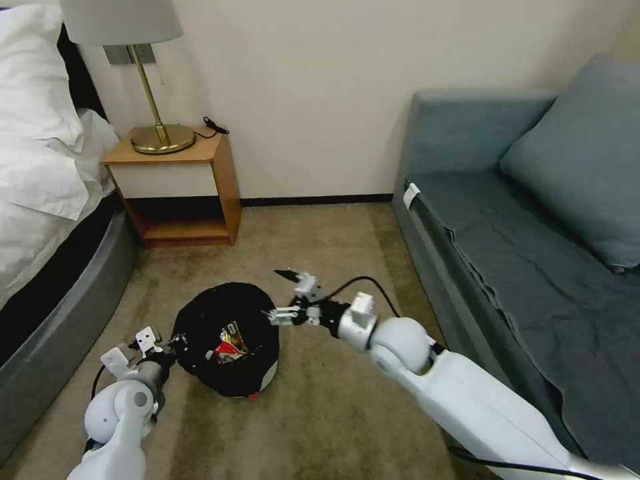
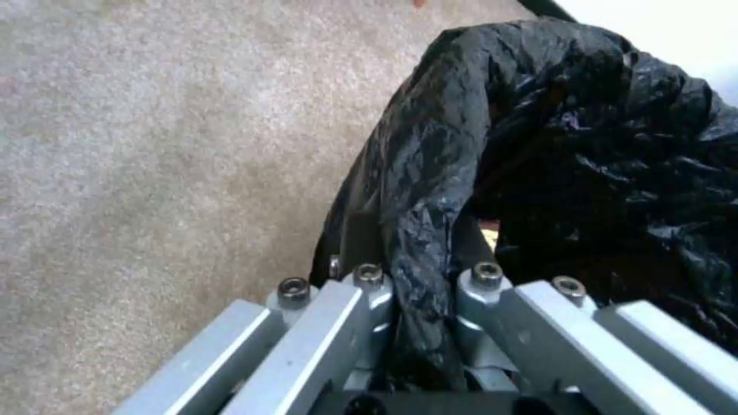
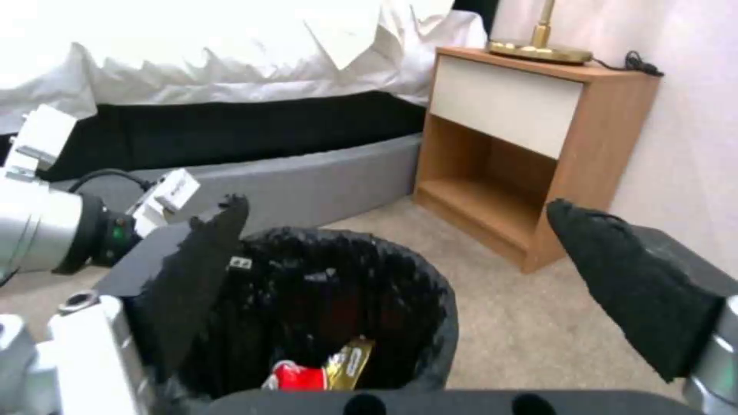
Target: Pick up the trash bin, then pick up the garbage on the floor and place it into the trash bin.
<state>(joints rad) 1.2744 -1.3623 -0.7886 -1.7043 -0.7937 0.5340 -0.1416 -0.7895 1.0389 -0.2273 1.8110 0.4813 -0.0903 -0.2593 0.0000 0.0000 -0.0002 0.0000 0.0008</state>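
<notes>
- The small round trash bin lined with crinkly black plastic hangs tilted just above the beige carpet, held at its rim by the left gripper, with the pale base showing on the side away from that gripper.
- Left gripper state: fingers closed on the bin's rim, one inside the wall and one outside, with the black liner bunched between them. This rim pinch is the working hold.
- Handling judgement, bin: light and stiff in the wall but soft and slippery at the liner. The film can slide over the rim under the pads, so a deep bite across the wall is advisable; a hold on loose film alone is likely to slip.
- Right gripper: jaws spread wide and holding nothing, just beyond the bin's rim on the side opposite the left gripper. In the right wrist view its black padded fingertips stand apart with the bin mouth seen between them.
- Garbage inside the bin: a crumpled red-white wrapper and a gold-brown snack bar wrapper lie at the bottom, touching one another.
- Handling judgement, garbage: thin, light, crushable foil and film, with no fragile parts. A pinch on a raised fold should suffice.
- Appearance: the liner is glossy, wrinkled and folded over the whole rim; the wrappers are shiny.
</notes>
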